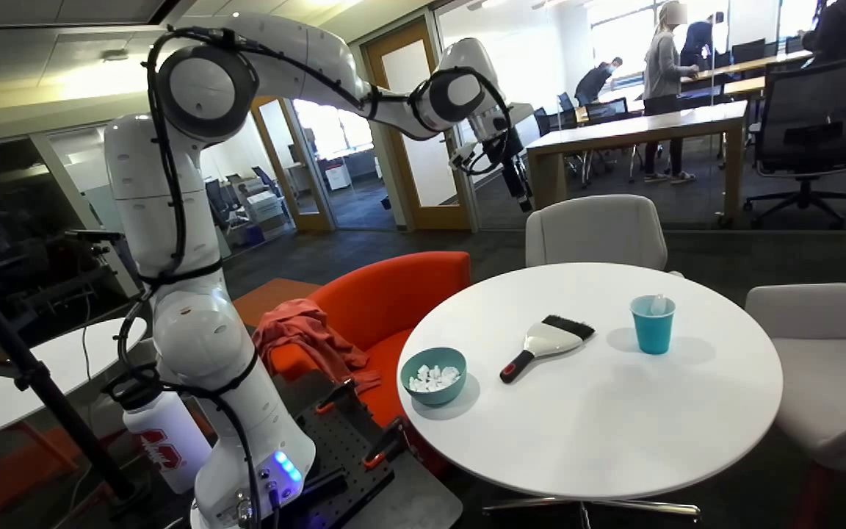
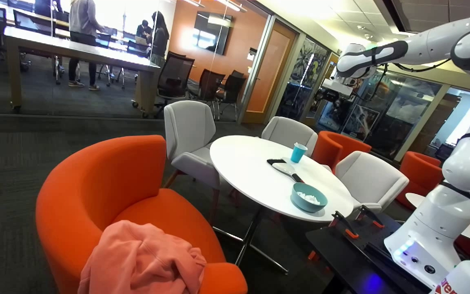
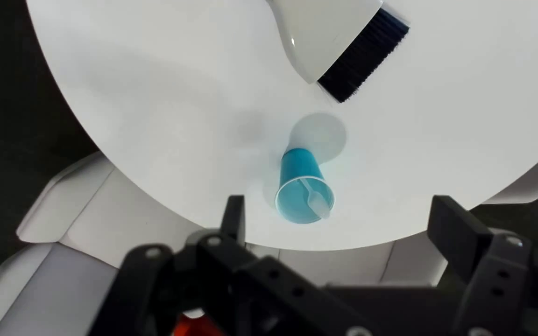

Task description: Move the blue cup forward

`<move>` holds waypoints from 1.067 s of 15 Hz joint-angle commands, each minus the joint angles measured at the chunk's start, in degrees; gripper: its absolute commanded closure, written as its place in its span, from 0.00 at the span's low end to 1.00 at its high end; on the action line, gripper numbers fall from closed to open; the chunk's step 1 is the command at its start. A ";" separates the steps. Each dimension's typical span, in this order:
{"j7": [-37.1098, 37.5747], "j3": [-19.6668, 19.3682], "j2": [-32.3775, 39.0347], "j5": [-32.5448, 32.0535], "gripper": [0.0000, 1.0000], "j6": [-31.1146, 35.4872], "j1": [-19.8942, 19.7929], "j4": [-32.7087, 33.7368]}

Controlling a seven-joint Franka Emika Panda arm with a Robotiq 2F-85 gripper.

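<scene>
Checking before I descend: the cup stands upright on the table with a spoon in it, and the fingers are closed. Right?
Not quite: the fingers are open, standing wide apart in the wrist view. The rest holds: the cup stands upright on the table with a spoon in it.

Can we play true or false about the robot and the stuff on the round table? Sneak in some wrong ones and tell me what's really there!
1. The blue cup stands upright on the round table. True.
2. The brush lies between the blue cup and the bowl. True.
3. The blue cup is empty. False: a spoon is in it.
4. The pincer is open. True.
5. The pincer is gripping the blue cup. False: it is up in the air, holding nothing.
6. The stuff in the bowl is red. False: it is white pieces.
</scene>
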 commanded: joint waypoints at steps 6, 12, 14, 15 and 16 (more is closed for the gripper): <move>1.09 -4.67 18.71 1.66 0.00 0.54 -1.64 16.09; 5.63 -6.54 34.90 8.02 0.00 -1.85 -4.91 32.02; 6.95 -6.67 39.39 9.58 0.00 -3.05 -5.99 37.55; 7.56 -6.90 41.68 9.87 0.00 -3.95 -6.30 40.51; 9.07 -7.35 43.68 9.75 0.00 -5.60 -6.39 43.31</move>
